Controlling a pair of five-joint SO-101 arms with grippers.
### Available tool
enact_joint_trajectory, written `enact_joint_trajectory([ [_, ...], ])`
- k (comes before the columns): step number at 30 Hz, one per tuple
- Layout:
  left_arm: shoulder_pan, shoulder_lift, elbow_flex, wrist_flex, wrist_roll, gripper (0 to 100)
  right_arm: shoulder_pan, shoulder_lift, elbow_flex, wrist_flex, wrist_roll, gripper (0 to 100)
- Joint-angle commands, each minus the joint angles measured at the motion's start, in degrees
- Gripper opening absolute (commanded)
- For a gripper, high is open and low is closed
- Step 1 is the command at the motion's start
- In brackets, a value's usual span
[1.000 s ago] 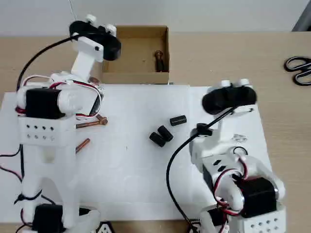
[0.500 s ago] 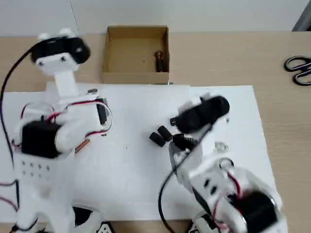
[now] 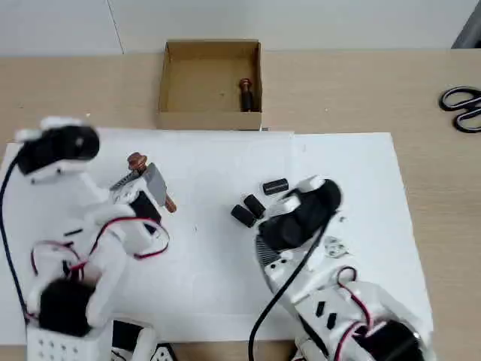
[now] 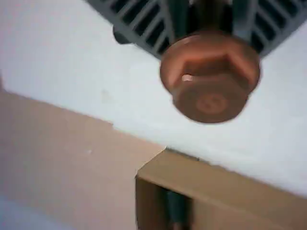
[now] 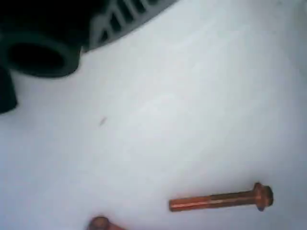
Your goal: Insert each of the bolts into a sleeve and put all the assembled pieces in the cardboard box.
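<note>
My left gripper (image 3: 147,183) is shut on a copper bolt (image 3: 137,161) over the left part of the white sheet (image 3: 210,286). In the left wrist view the bolt's hex head (image 4: 210,79) faces the camera. Three black sleeves (image 3: 255,204) lie near the sheet's middle. My right gripper (image 3: 269,242) hangs just beside them, and it holds a fourth sleeve (image 5: 41,55). A second bolt (image 5: 220,200) lies flat on the sheet. The cardboard box (image 3: 210,120) stands at the back with one assembled piece (image 3: 246,94) inside.
Scissors (image 3: 462,105) lie on the wooden table at the far right. The box's corner (image 4: 216,187) lies just beyond the sheet's edge. The sheet's front middle is bare.
The left arm has swung back from beside the box to the sheet's left part and now holds a bolt. The right arm has moved left and down over the sleeves.
</note>
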Motion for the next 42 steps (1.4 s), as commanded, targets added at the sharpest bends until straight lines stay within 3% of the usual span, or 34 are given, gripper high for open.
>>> enact_joint_trajectory([
  [1, 1.93, -8.09, 5.49, -4.92, 0.88, 1, -4.18, -1.19, 2.81, -5.93, 0.79, 0.4],
  [6, 8.26, -18.02, 11.47, -4.92, 3.52, 1, -4.88, -2.68, 9.93, -12.00, 4.57, 0.4],
  [10, 9.58, -22.15, 12.79, -5.36, 3.78, 1, -4.97, -4.00, 13.10, -14.29, 8.09, 0.4],
  [17, 9.76, -22.59, 12.62, -5.36, 3.87, 1, -10.42, -9.80, 18.29, -14.02, 9.32, 0.4],
  [28, 16.35, -22.68, 12.53, -5.01, 3.69, 1, -10.42, -14.37, 21.71, -15.69, 12.04, 0.4],
  [42, 19.08, -22.33, 13.58, -5.01, 2.64, 1, -12.79, -14.37, 21.71, -20.00, 16.09, 0.4],
])
